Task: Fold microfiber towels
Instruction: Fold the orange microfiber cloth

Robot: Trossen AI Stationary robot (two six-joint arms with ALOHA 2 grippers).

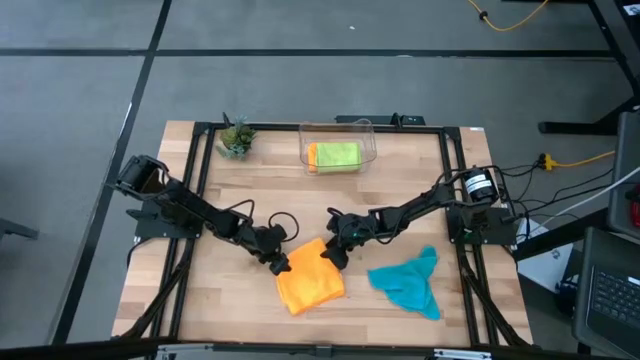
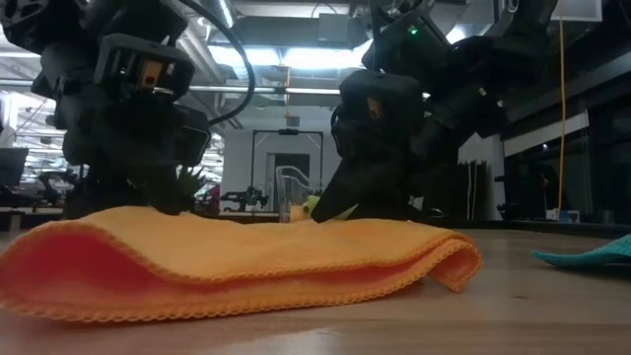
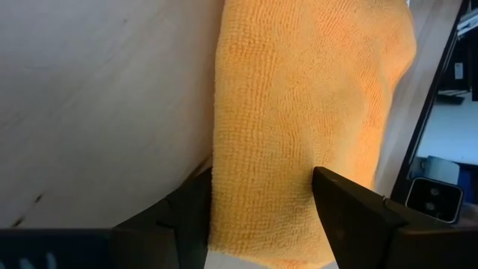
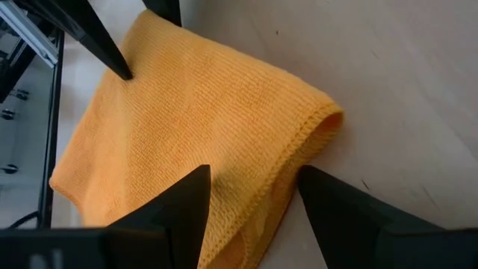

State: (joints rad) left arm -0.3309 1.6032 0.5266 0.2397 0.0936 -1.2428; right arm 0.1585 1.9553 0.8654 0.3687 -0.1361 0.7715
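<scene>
An orange towel (image 1: 310, 283) lies folded over on the table's near middle, two layers showing in the low view (image 2: 237, 261). My left gripper (image 1: 279, 263) stands open at its far left corner, the fingers straddling the towel's edge (image 3: 258, 209). My right gripper (image 1: 336, 251) stands open at the far right corner, its fingers either side of the folded edge (image 4: 254, 202). A teal towel (image 1: 408, 282) lies crumpled to the right. A lime green towel (image 1: 335, 155) sits in the clear bin (image 1: 368, 128). My left gripper comes slanting down from the table's left. One fingertip (image 4: 123, 69) rests on the towel's top layer near its far left corner (image 4: 138, 86), and the other stands at the edge. Nothing is pinched; the towel lies flat. My right gripper slants down from the right with its fingers astride the fold's far corner (image 4: 261, 168). I cannot tell whether they touch it.
A small potted plant (image 1: 236, 138) stands at the far left, beside the bin at the far middle. Black frame rails (image 1: 200, 180) run along the table's sides. Bare wood (image 1: 230, 300) shows to the left of the orange towel.
</scene>
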